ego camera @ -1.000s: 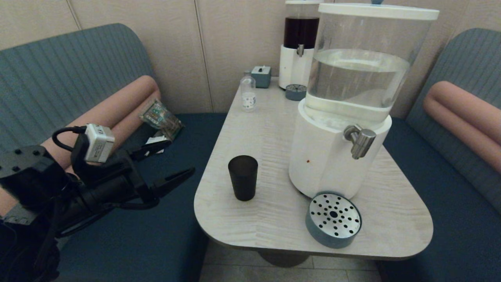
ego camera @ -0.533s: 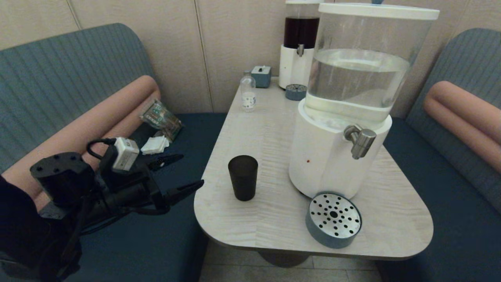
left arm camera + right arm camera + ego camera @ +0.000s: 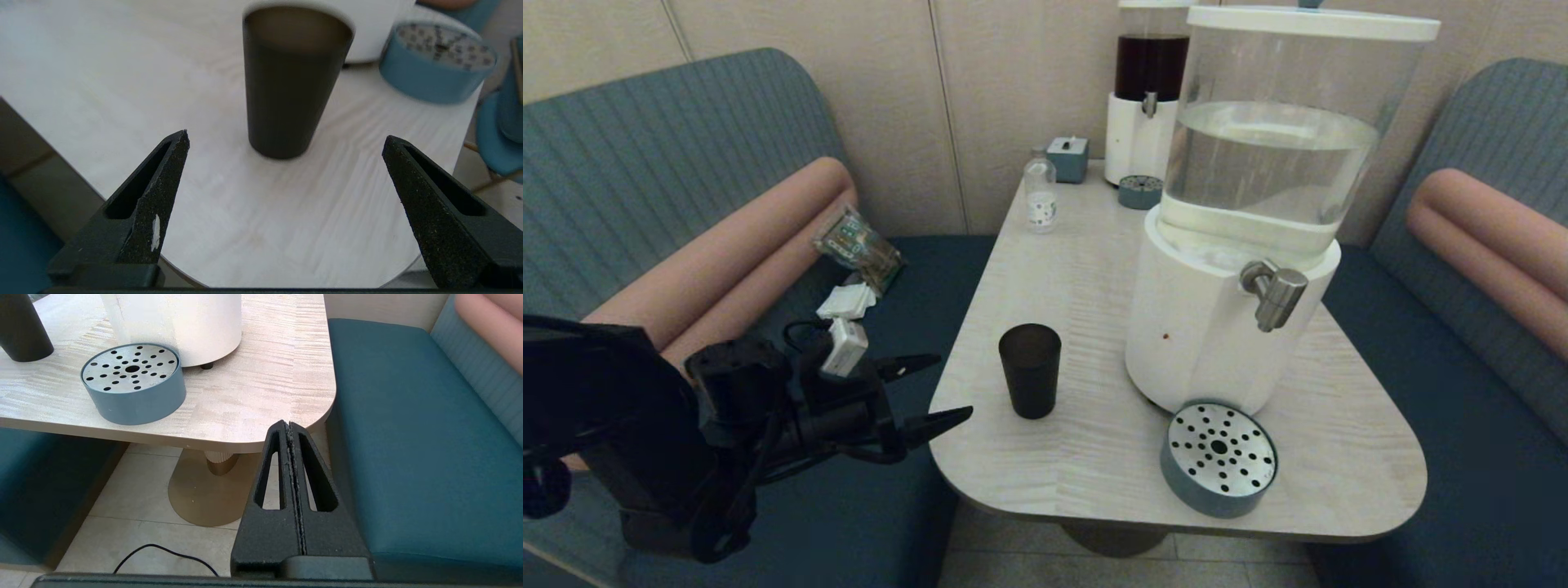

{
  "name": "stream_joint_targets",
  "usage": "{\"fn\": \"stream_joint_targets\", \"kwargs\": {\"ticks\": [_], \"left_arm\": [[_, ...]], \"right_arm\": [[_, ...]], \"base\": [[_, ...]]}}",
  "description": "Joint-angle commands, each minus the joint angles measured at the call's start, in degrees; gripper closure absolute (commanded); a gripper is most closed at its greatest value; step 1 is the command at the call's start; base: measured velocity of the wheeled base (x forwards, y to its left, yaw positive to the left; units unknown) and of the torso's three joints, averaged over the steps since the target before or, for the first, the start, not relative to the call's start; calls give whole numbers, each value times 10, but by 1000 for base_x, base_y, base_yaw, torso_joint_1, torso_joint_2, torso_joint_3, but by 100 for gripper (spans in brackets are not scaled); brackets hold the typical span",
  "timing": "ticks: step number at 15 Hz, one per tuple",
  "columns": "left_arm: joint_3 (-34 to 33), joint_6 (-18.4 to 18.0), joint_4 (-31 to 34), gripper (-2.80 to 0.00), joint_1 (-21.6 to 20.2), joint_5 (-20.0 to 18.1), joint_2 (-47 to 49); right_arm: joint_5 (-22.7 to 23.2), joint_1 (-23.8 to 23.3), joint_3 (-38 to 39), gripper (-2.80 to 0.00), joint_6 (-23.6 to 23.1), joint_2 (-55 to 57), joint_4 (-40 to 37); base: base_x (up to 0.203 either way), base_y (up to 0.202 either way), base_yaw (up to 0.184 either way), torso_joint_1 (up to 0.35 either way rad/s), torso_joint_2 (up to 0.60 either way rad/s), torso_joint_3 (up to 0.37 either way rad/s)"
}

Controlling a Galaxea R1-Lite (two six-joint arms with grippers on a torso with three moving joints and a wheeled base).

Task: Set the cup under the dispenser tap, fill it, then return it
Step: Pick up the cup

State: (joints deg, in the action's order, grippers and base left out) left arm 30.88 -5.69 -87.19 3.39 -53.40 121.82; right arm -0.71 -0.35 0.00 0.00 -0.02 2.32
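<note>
The dark brown-black cup [image 3: 1030, 370] stands upright on the pale table [image 3: 1094, 278], left of the big white-based dispenser [image 3: 1225, 327]. Its steel tap [image 3: 1276, 295] juts out above the round blue drip tray [image 3: 1218, 468]. My left gripper [image 3: 935, 390] is open at the table's left edge, a short way left of the cup and not touching it. In the left wrist view the cup [image 3: 292, 77] stands ahead of the spread fingertips [image 3: 179, 143], gripper [image 3: 286, 139] empty. My right gripper [image 3: 289, 424] is shut on nothing, parked low below the table's right corner, out of the head view.
A small clear bottle [image 3: 1040, 196], a small blue box [image 3: 1067, 158], a second drip tray [image 3: 1139, 192] and a dispenser of dark liquid [image 3: 1147, 90] stand at the table's far end. Blue bench seats [image 3: 1486, 425] flank the table; a packet [image 3: 858, 245] lies on the left seat.
My left arm has swung down and rightward toward the table; its open fingertips now reach the table's left edge, closer to the cup. The cup has not moved.
</note>
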Motion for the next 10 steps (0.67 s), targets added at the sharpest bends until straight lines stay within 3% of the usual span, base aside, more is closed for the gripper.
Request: {"fn": "stream_joint_targets", "kwargs": {"ticks": [1, 10], "left_arm": [[22, 0, -5, -280, 1, -4, 39], [143, 14, -5, -280, 68, 9, 123]], "right_arm": [[0, 0, 9, 0, 0, 0, 1], [0, 0, 9, 0, 0, 0, 1]], "base": [[0, 0, 0, 0, 0, 0], [0, 0, 0, 0, 0, 0]]}}
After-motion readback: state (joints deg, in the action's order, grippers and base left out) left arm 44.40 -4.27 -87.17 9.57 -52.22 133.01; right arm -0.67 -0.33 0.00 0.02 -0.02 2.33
